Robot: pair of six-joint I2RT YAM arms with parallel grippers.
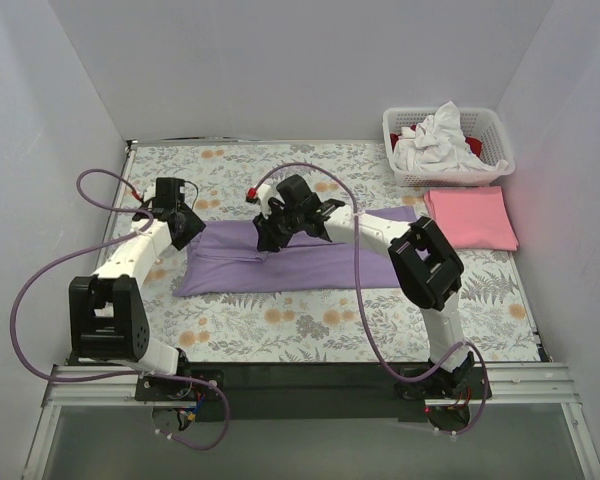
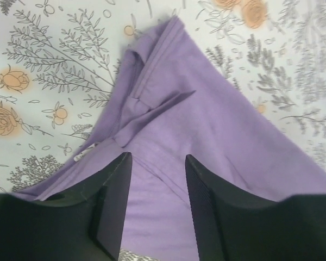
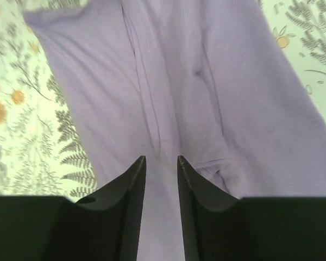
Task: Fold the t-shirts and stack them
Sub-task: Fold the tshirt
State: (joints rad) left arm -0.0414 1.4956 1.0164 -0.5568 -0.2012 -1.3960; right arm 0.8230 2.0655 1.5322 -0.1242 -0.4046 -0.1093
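The lavender t-shirt [image 1: 280, 258] lies folded into a long band across the floral-patterned cloth [image 1: 280, 335] on the counter. The pink t-shirt [image 1: 470, 217] sits folded well to its right, just in front of the basket [image 1: 492, 122] holding a white t-shirt [image 1: 435, 135] and a red one [image 1: 475, 148]. The left end effector [image 2: 157, 159] hovers over the band's left end and the right end effector [image 3: 161, 159] near its middle, both with jaws parted, gripping nothing. The likely trouble is a fingertip catching a loose ridge on lift-off and dragging the fold open. The bunched pleat at the left end could also make the next fold lopsided.
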